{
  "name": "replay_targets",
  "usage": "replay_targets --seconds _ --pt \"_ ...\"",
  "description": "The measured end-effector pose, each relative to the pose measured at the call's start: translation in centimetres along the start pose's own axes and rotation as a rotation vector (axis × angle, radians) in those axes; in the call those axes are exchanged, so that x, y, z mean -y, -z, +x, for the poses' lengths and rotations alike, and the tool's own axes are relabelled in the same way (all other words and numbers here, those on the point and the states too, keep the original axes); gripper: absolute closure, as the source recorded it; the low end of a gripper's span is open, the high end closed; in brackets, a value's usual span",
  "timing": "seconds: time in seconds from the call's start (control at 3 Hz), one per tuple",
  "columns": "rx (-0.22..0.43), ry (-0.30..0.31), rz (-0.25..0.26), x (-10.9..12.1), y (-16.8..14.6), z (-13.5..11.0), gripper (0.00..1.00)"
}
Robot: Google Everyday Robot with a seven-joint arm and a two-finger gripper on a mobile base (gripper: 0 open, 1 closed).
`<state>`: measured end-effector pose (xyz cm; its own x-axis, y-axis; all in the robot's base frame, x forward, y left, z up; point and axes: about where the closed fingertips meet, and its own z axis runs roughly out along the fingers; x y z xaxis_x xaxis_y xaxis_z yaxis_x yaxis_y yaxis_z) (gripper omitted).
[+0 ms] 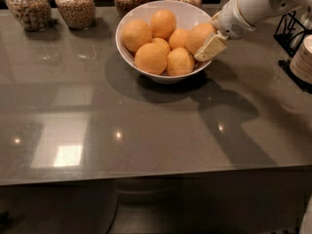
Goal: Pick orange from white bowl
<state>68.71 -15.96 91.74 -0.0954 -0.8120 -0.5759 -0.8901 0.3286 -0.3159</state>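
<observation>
The white bowl (131,52) stands at the back middle of the grey table and holds several oranges. My gripper (205,42) reaches in from the upper right, over the bowl's right rim. It is closing on the rightmost orange (196,34), a large deep-coloured one that sits high against the rim. One cream finger (210,47) lies across the orange's near right side; the other finger is hidden behind it. The other oranges, such as the front one (151,58), lie untouched in the bowl.
Glass jars of grains (75,5) line the back edge behind the bowl. A black wire rack (291,29) and a stack of pale plates (303,57) stand at the right edge. The table's front edge runs across the lower part of the view.
</observation>
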Motion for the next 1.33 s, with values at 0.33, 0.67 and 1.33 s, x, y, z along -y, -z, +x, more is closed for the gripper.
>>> replay_targets --seconds 0.33,0.67,1.33 --pt "0.010 -0.002 0.002 0.1 -0.1 0.1 0.67" --pt "0.038 -0.005 0.004 0.1 0.5 -0.4 0.90" --pt "0.170 0.017 0.008 -1.1 4.7 -3.3 1.00"
